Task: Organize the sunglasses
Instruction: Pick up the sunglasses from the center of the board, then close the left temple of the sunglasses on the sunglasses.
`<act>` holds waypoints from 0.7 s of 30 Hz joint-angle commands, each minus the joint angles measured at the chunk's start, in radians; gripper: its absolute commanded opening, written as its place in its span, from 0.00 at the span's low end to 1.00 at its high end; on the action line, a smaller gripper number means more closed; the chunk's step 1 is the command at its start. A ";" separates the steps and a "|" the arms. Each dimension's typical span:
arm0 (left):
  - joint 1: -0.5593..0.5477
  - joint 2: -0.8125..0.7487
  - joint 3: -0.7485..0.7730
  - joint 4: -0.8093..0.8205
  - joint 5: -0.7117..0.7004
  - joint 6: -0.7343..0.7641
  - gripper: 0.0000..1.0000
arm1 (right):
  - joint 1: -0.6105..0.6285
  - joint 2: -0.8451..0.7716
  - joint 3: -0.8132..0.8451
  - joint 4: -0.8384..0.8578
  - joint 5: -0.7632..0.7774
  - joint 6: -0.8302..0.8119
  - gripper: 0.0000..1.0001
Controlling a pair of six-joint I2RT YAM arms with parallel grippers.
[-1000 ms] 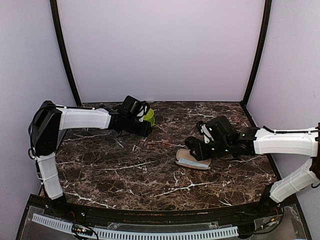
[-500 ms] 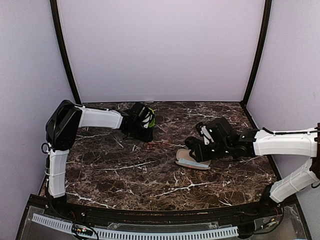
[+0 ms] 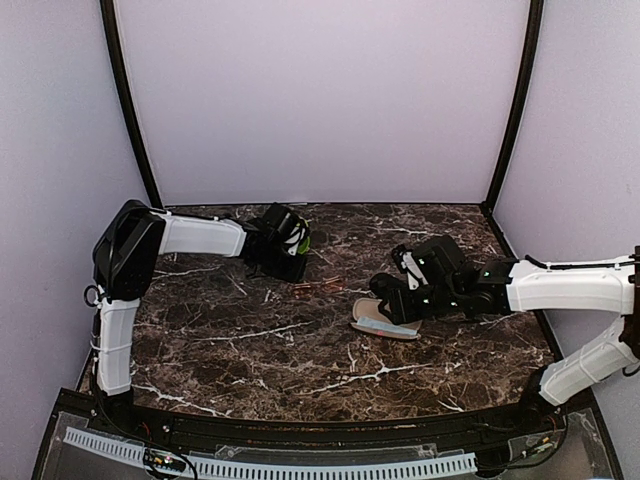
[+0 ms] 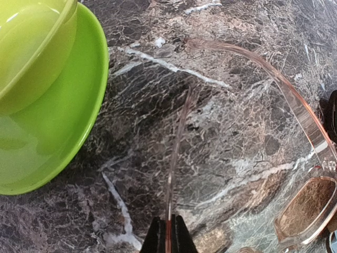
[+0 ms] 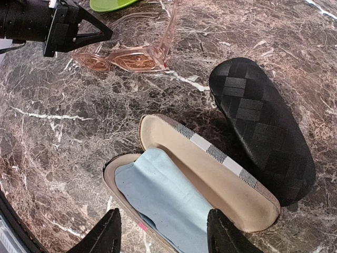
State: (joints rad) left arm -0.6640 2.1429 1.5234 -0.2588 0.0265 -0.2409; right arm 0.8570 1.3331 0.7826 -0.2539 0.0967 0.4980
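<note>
The sunglasses (image 5: 131, 58), a pinkish translucent frame with reddish-brown lenses, lie unfolded on the dark marble toward the back left (image 3: 316, 288). My left gripper (image 4: 168, 236) is shut on one thin temple of the pair, low at the marble; the other temple and one lens (image 4: 308, 208) curve off to its right. My right gripper (image 5: 164, 234) is open, hovering over the near end of an open brown-and-beige striped case (image 5: 210, 174) that holds a light blue cloth (image 5: 163, 195). Nothing sits between its fingers.
A green bowl on a green plate (image 4: 47, 95) stands just behind the left gripper, near the back wall (image 3: 300, 238). A closed black bumpy case (image 5: 263, 126) lies beside the open case. The enclosure walls rise close behind.
The left arm has reached right to the sunglasses and its jaws have closed on the temple. The right arm has stayed where it was.
</note>
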 commanded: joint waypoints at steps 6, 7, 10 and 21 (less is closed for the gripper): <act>-0.004 -0.137 -0.048 0.005 0.010 -0.002 0.00 | -0.006 0.007 0.066 0.012 -0.016 -0.041 0.58; -0.009 -0.166 -0.075 0.023 0.008 -0.002 0.00 | -0.005 0.016 0.080 0.013 -0.019 -0.047 0.59; -0.034 -0.264 -0.170 0.078 -0.017 0.003 0.00 | -0.006 0.050 0.138 0.015 -0.022 -0.053 0.61; -0.200 -0.511 -0.433 0.215 -0.220 0.041 0.00 | -0.006 0.167 0.280 0.116 -0.094 -0.034 0.61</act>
State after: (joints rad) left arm -0.8173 1.6855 1.1332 -0.0925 -0.0952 -0.2203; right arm 0.8570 1.4872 1.0355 -0.2081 0.0437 0.4564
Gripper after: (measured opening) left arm 0.046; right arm 0.615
